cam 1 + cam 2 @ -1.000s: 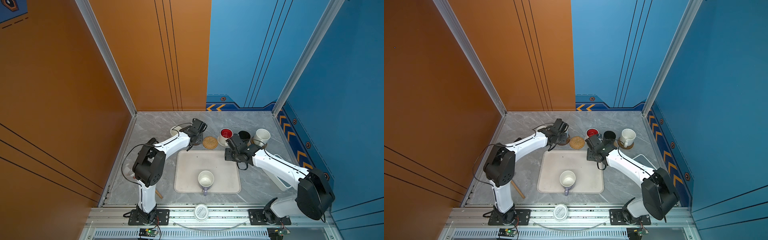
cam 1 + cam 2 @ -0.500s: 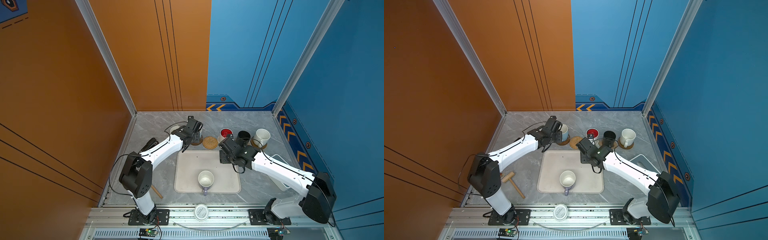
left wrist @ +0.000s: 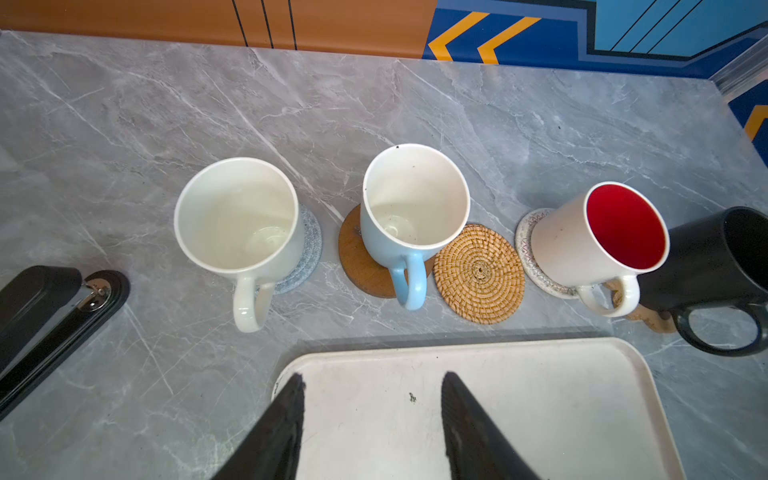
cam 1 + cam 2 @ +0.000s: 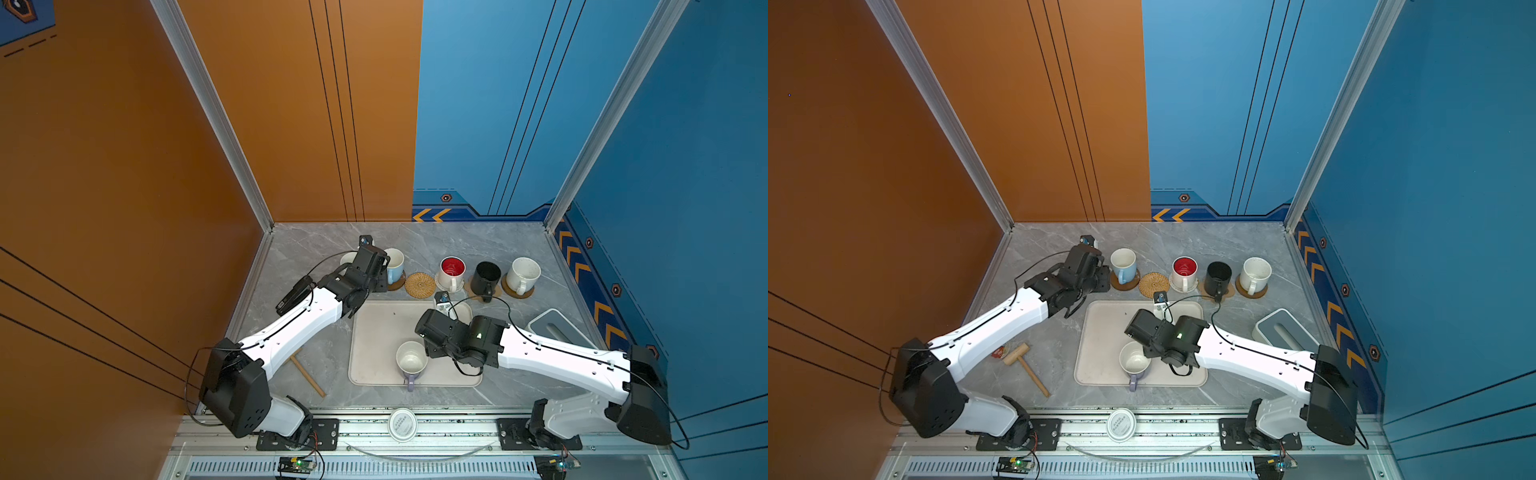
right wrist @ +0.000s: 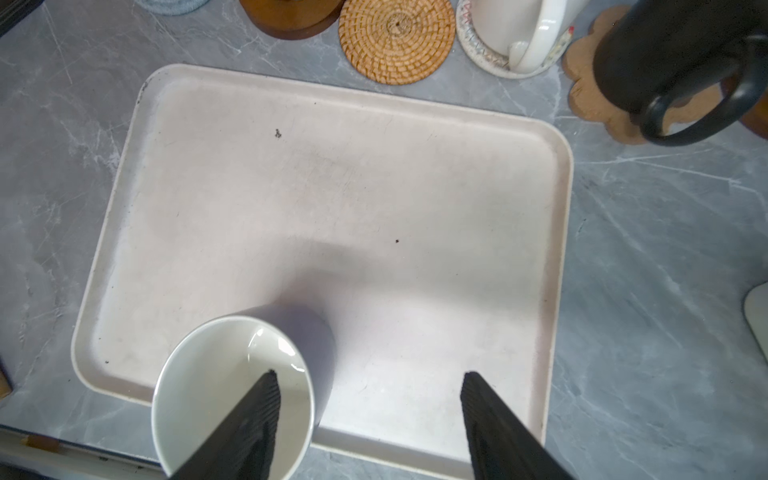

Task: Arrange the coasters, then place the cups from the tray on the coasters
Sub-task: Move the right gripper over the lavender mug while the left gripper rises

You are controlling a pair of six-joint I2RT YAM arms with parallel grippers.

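The tray (image 5: 374, 187), a smooth cream rounded rectangle with a low rim, carried only the lavender mug (image 5: 216, 365), near the edge closest to the robot's bases. The right gripper (image 5: 370, 376) hovered there, fingers wide and empty, one ribbed finger over the mug's mouth. Closing off-centre could, I think, tip this glossy, slippery cylinder. The left gripper (image 3: 374, 376) was spread too, holding nothing. The round woven rattan coaster (image 5: 397, 39) lay bare just beyond the tray's far rim.
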